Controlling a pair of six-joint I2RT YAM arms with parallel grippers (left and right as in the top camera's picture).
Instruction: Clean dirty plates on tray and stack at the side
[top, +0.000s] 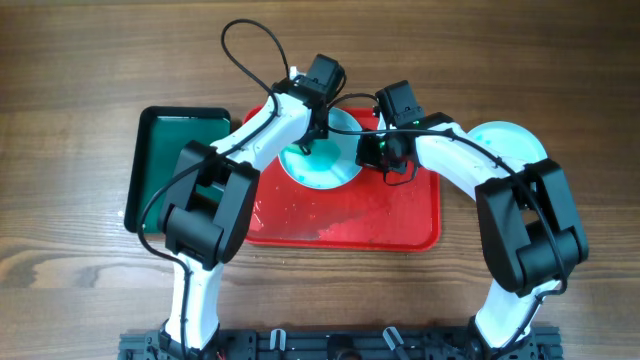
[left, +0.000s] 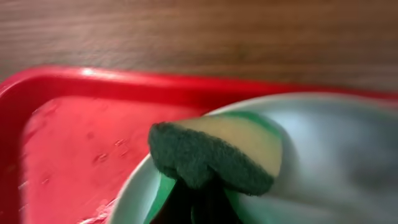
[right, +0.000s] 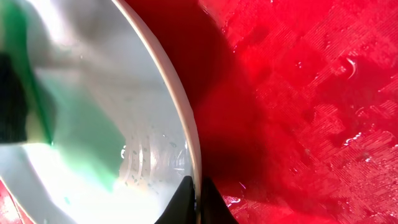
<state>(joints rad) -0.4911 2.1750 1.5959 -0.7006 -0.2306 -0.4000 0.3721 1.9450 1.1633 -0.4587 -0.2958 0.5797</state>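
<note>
Red tray (top: 400, 225), far side: carries the pale plate (top: 335, 170). Pinches its right rim with right gripper (right: 196, 202); clenches green sponge (left: 214, 158) in left gripper (top: 312, 138), pressed onto plate's left half, over teal smear (right: 81, 143).

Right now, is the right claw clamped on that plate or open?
Shut on the plate: in the right wrist view the right gripper's two fingertips sit either side of its rim, pinching it over the red tray.
</note>
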